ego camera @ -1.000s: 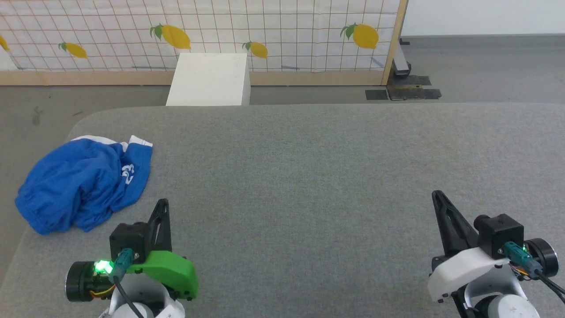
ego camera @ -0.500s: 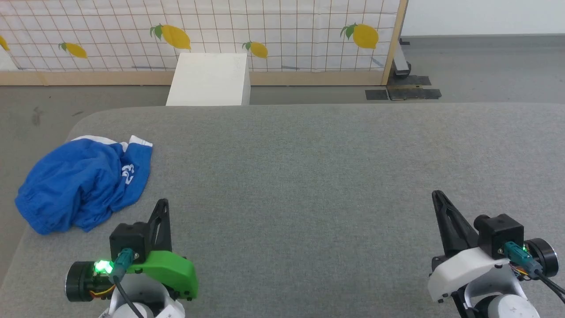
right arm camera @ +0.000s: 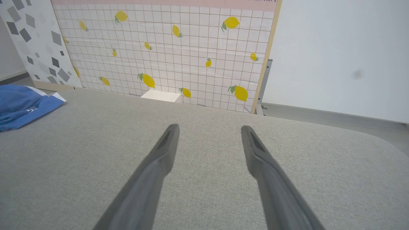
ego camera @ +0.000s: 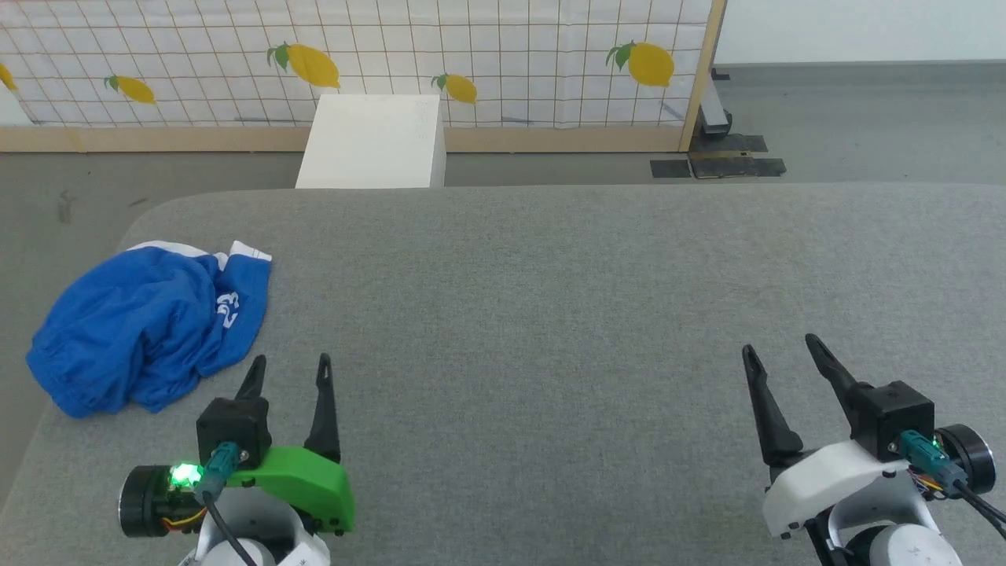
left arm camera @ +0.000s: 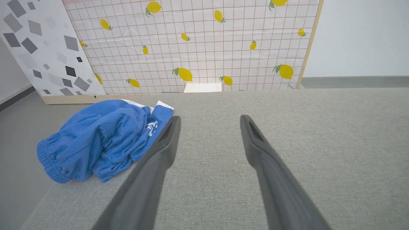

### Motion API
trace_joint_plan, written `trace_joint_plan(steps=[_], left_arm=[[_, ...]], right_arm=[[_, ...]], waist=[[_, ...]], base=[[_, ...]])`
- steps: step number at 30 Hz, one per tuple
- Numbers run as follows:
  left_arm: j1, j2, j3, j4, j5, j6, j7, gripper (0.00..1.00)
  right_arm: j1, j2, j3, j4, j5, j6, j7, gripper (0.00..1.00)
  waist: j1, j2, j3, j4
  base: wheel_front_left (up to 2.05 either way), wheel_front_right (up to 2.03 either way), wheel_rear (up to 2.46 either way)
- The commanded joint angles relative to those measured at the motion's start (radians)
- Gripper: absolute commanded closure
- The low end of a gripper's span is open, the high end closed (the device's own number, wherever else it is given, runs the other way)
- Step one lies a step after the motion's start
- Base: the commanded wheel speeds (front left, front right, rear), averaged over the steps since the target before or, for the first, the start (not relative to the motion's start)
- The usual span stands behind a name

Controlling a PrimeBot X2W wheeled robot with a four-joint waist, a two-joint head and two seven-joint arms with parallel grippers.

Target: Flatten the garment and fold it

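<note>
Both hands are spread wide and empty: left hand (ego camera: 291, 359) and right hand (ego camera: 780, 344) sit low over the grey desk (ego camera: 550, 314), I'd say ready to reach. The blue shorts (ego camera: 149, 322) lie crumpled at the desk's left edge, near my left hand. My left wrist view shows the gathered waistband (left arm camera: 48, 159) clearly; my right wrist view catches a blue corner.

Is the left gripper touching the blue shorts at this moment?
Apart. In the head view a strip of the grey surface shows between the blue shorts and the left gripper, whose open fingers hold nothing.
</note>
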Motion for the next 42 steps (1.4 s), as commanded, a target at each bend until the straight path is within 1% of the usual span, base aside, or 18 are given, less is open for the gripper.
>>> trace_joint_plan(steps=[1,42], left_arm=[[0.001,0.0,-0.002,0.005,-0.005,0.001,-0.009,0.0],[0.006,-0.001,-0.025,0.055,-0.053,0.012,-0.096,0.0]], right_arm=[[0.003,0.0,-0.003,0.004,0.008,0.0,-0.01,0.0],[0.031,0.001,-0.056,0.026,0.055,-0.001,-0.097,0.0]], waist=[[0.0,0.0,0.0,0.0],[0.0,0.0,0.0,0.0]], base=[[0.0,0.0,0.0],[0.0,0.0,0.0]])
